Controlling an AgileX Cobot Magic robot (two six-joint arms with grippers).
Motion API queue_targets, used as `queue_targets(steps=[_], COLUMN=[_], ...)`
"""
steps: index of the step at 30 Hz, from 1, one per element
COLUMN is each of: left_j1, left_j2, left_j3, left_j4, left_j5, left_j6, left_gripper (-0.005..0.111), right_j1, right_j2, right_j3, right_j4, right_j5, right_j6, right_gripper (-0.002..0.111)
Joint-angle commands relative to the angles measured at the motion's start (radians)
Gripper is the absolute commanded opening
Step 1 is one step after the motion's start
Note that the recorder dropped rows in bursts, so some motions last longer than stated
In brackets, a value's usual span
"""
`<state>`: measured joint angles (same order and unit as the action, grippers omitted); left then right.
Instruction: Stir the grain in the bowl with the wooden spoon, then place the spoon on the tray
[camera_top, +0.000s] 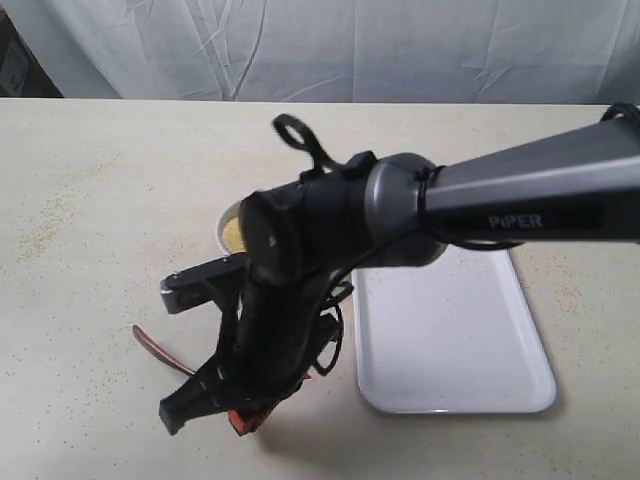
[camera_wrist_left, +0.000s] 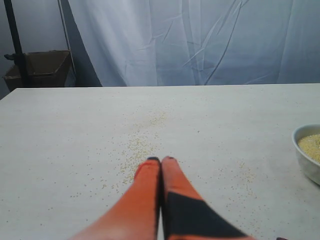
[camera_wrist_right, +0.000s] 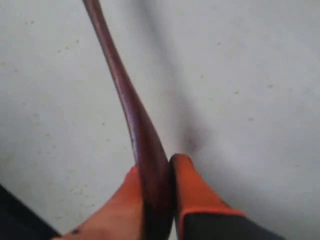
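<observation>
My right gripper reaches across to the front left of the table and is shut on the dark reddish-brown wooden spoon. In the right wrist view the spoon runs out from between the orange fingertips of the gripper, above bare table. It is widest at the grip. The white bowl of yellow grain shows only a sliver behind the arm. The same bowl and grain lie at the edge of the left wrist view. My left gripper is shut on nothing above the table.
The white tray lies to the right of the bowl, with nothing on it. Loose grains are scattered over the table in front of the left gripper. A white cloth hangs behind the table's far edge.
</observation>
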<state>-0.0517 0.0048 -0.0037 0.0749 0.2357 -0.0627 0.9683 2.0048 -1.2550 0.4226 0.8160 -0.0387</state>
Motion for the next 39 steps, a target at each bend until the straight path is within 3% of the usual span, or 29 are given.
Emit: queue_targets(steps=[1,4,9,11,19,24,28,35,39], left_j1=[0.001,0.001,0.001,0.001,0.001,0.001,0.001,0.001,0.001], left_j2=[-0.005,-0.005,-0.005,-0.005,-0.005,-0.005,-0.005,-0.005,-0.005], left_j3=[0.004,0.004,0.004,0.004,0.004,0.004,0.004,0.004,0.004], left_j4=[-0.003,-0.003,-0.003,-0.003,-0.003,-0.003,-0.003,-0.003,-0.003], left_j5=[-0.005,-0.005,-0.005,-0.005,-0.005,-0.005,-0.005,-0.005,-0.005], left_j6=[-0.003,-0.003,-0.003,-0.003,-0.003,-0.003,-0.003,-0.003,-0.003], left_gripper=[0.000,0.000,0.000,0.000,0.000,0.000,0.000,0.000,0.000], right_j1=[-0.127,-0.180,-0.189,-0.189,-0.189,-0.180,-0.116,0.038,0.075], right_j2=[0.031,0.045,0.050,0.055,0.046,0.012,-0.023,-0.023,-0.015], right_j3=[0.002,0.002,0.005,0.005,0.003,0.003,0.003,0.003,0.003], right_j4=[0.273,0.311,0.285,0.280,0.117,0.187,0.191,-0.118,-0.236], right_j5=[0.066,0.110,0.113,0.113,0.090,0.052,-0.034,-0.185,-0.237], right_j6=[-0.223,-0.240,-0.242,-0.246,-0.142,-0.142,-0.112,0.184,0.304], right_gripper=[0.001,0.008,0.054,0.061,0.057,0.057,0.057,0.057,0.057])
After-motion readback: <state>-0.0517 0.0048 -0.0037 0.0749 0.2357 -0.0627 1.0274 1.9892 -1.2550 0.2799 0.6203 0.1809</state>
